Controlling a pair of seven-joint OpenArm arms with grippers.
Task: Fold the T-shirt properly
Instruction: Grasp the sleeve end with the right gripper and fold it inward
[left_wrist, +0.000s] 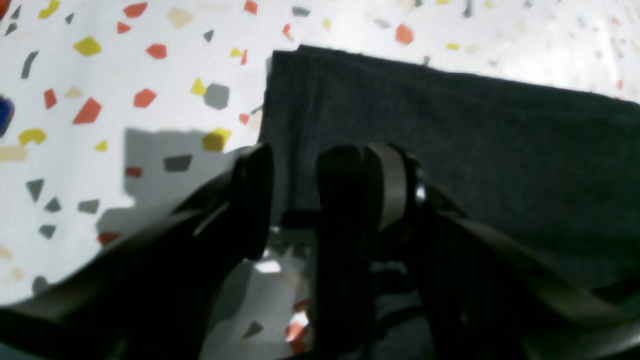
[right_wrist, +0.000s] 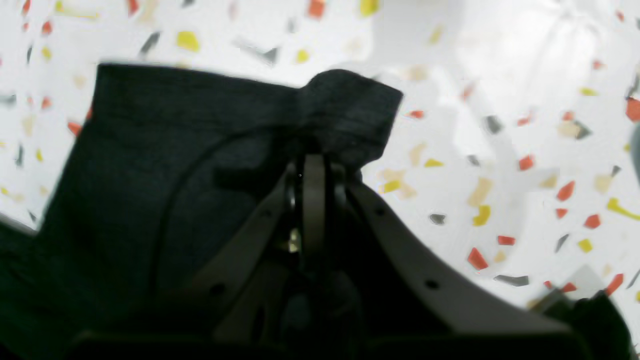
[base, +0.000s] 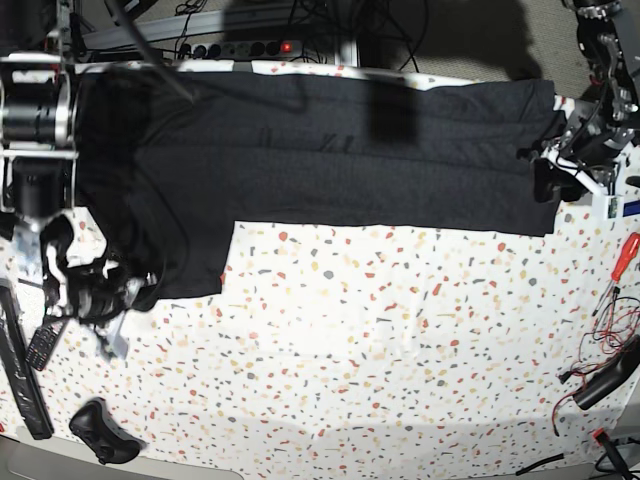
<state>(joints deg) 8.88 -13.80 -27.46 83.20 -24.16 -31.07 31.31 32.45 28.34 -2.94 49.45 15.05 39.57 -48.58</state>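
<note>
A: Where's the T-shirt (base: 330, 160)?
B: Spread along the far side of the speckled table (base: 380, 340), one sleeve hanging nearer at the left.
A: And the claws?
B: Right claw (right_wrist: 312, 150) pinches a bunched fold there; left claw (left_wrist: 295, 180) stands spread over the hem corner.

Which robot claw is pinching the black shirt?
The right gripper: its jaws are shut on a bunched fold of the T-shirt. The left gripper hangs open at the shirt's edge.
</note>
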